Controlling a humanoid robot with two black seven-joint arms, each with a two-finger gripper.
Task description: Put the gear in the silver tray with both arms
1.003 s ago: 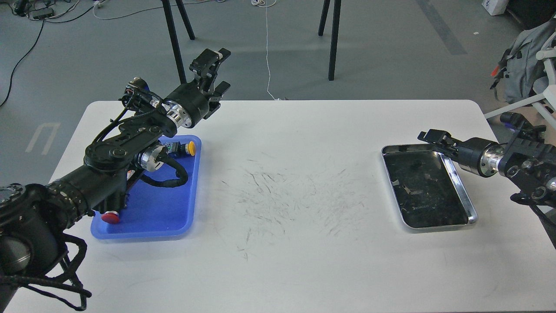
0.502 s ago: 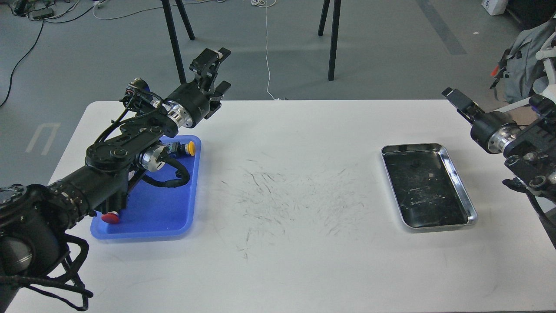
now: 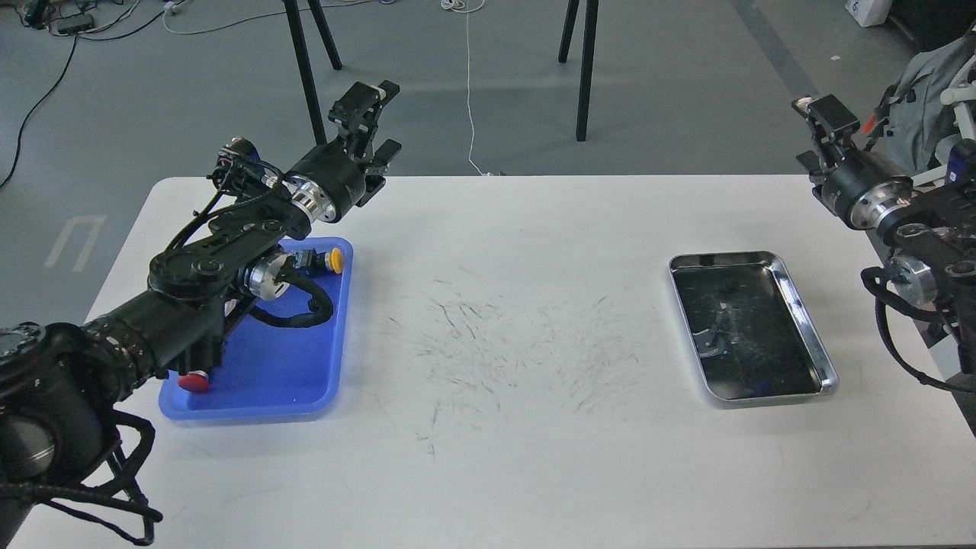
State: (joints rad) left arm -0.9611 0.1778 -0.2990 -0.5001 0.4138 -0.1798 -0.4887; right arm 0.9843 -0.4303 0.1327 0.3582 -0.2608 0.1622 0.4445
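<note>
**Worktable, two trays, both arms raised at the far corners**

1. White table (image 3: 503,473): near edge and wide middle bare apart from dark scuff marks at centre; open room between the two trays and along the whole front.

2. Blue tray (image 3: 305,366), left side, close to the table's left edge. Holds a red-capped part (image 3: 194,380) at its near left corner and a yellow-capped part (image 3: 333,261) at its far right corner. The left arm crosses above it.

3. Silver tray (image 3: 808,324), right side, set in from the right edge, well apart from the blue tray. Dark reflective bottom; empty, with only reflections showing. Faint marking on the bottom, not readable.

4. Left gripper (image 3: 371,120), above the table's far left edge, past the blue tray. Fingers parted, nothing between them.

5. Right gripper (image 3: 820,122), beyond the far right corner, well clear of the silver tray. Seen from the side; its fingers are parted, and nothing shows in its hold.

6. Floor beyond: black stand legs (image 3: 583,69), white cable (image 3: 468,84). No readable writing anywhere.
</note>
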